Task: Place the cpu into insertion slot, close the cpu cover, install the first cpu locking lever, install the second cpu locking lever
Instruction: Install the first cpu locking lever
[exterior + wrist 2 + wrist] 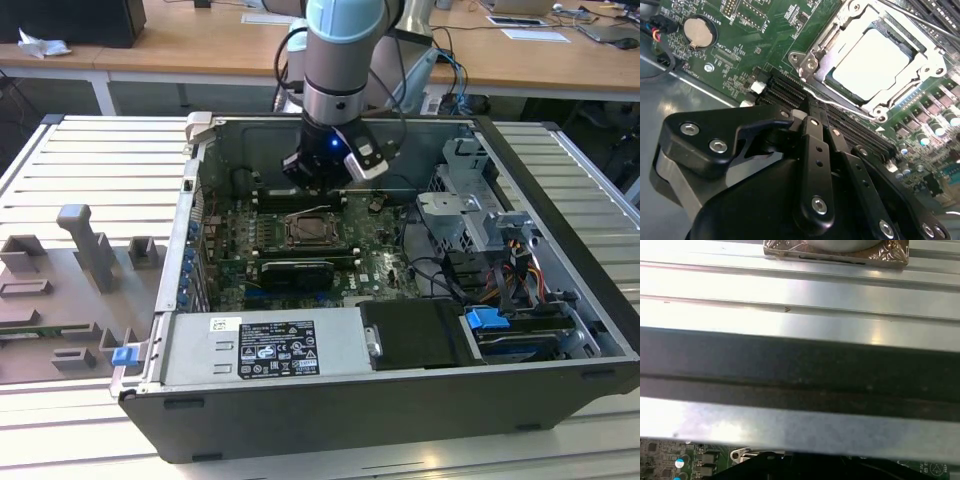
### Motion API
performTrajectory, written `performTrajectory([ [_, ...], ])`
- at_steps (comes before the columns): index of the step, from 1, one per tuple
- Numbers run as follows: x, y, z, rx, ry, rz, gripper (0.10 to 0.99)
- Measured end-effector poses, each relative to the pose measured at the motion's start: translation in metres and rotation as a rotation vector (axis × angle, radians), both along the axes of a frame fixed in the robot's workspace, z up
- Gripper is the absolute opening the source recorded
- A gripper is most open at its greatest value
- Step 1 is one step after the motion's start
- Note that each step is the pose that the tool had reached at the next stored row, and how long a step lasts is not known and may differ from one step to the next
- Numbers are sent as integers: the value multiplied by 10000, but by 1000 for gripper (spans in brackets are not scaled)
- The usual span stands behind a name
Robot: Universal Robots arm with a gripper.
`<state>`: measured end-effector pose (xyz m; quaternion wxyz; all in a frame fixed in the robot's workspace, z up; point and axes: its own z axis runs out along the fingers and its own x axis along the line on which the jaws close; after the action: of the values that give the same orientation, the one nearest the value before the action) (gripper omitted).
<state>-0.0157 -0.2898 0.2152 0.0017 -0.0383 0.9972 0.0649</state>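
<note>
Inside the open case (520, 160), the cpu (871, 59) lies in the slot (837, 75) under the cover (935, 62); gripper (821, 120) fingers together, empty.

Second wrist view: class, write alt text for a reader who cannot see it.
A pale silver cpu sits in its insertion slot on a green circuit board, with the silver cpu cover closed around it. The black end effector hangs in the foreground beside black memory slots.

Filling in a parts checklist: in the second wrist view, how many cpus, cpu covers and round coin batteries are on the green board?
cpu: 1
cpu cover: 1
coin battery: 1
Total: 3
</note>
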Motion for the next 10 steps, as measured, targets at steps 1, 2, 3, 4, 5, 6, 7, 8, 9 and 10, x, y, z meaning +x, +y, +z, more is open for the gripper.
performTrajectory([
  [1, -4, 0, 13, 1, -1, 1, 106],
  [2, -18, 0, 27, 6, -1, 1, 106],
  [3, -31, 0, 33, 12, -1, 0, 106],
  [4, -46, 0, 40, 23, 0, 0, 106],
  [5, -64, 0, 44, 38, -1, 1, 106],
  [6, -84, 0, 49, 62, 0, 1, 106],
  [7, -102, 0, 52, 83, 0, 0, 106],
  [8, -124, 0, 59, 111, 0, 0, 106],
  [9, -142, 0, 73, 137, 0, 0, 106],
  [10, -150, 0, 83, 148, -1, 0, 106],
])
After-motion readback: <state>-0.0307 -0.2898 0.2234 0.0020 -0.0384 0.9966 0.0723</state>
